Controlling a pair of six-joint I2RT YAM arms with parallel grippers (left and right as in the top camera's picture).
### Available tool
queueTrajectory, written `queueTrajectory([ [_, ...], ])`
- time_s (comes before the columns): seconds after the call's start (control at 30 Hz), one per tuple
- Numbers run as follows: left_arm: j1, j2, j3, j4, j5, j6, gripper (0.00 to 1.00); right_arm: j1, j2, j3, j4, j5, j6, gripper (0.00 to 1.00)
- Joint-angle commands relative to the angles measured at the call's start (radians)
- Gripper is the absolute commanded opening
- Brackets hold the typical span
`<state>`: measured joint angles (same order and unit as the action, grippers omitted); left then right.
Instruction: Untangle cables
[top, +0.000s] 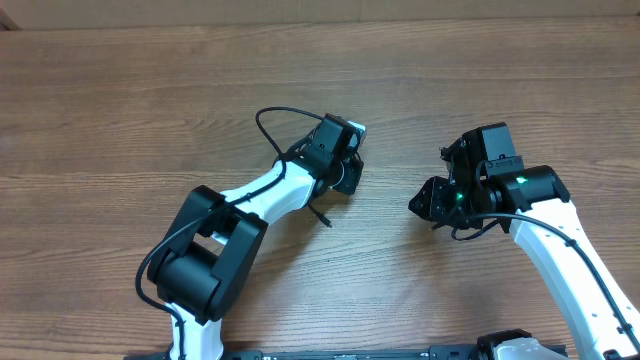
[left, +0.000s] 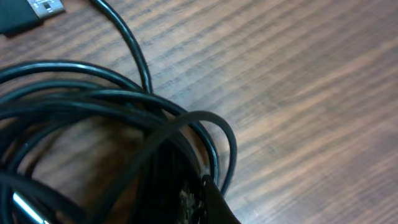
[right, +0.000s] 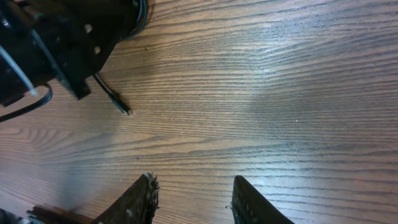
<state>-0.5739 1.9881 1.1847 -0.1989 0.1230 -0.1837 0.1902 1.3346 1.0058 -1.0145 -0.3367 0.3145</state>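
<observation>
**Cables (left: 93, 99) bunched under left end effector (top: 340, 160)**

Coiled black cables lie on the counter (top: 150, 80) at overhead centre. Whether the left end effector grips them cannot be told. At centre right, the right end effector (right: 194, 202) has its jaws spread apart, holding nothing.

cables (left: 93, 96): cut by left, bottom edges, blurred | plug (left: 37, 9): cropped top-left | left claw (top: 338, 152): jaw state hidden

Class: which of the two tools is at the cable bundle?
The left tool, right on the looped black cables; the right tool is open over the table, apart from them.
</observation>
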Motion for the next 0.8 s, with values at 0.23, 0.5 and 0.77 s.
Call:
queueTrajectory([
  [0.23,0.115,-0.401,0.018,-0.123,0.451,0.020,0.04,-0.001,-0.005,0.024,0.040,-0.005,-0.001,0.38],
  [0.5,0.182,-0.635,0.018,-0.201,0.537,0.024,0.04,-0.001,-0.006,0.024,0.187,-0.092,-0.001,0.47],
  [0.77,0.181,-0.687,0.018,-0.142,0.694,0.019,0.04,0.001,-0.005,0.024,0.356,-0.474,-0.001,0.51],
])
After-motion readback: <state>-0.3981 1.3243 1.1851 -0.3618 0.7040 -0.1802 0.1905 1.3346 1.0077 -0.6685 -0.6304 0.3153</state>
